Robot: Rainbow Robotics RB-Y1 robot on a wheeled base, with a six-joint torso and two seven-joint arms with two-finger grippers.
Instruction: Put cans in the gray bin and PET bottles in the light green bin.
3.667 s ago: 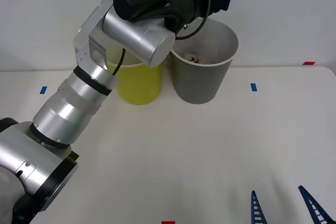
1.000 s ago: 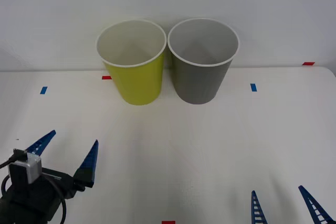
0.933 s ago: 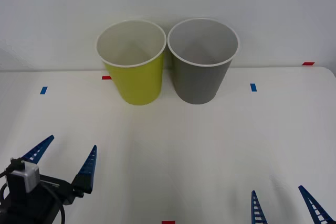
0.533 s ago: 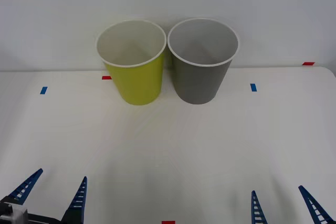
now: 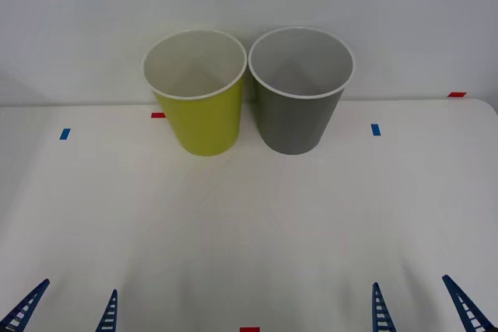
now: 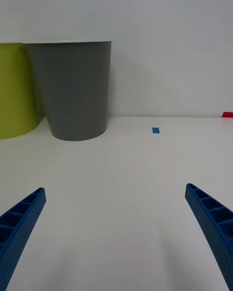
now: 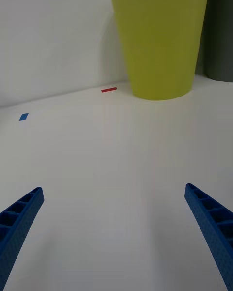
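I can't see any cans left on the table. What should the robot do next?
Probably just stay parked. The left gripper and right gripper are both open at the table's near edge, holding nothing. The gray bin and light green bin stand upright, with nothing lying nearby to pick up.

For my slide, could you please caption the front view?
Yellow-green bin beside dark gray bin; both open grippers, left, right, at near edge.

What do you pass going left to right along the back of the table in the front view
Blue tape mark → red tape mark → light green bin → gray bin → second blue tape mark → red tape mark at the far right.
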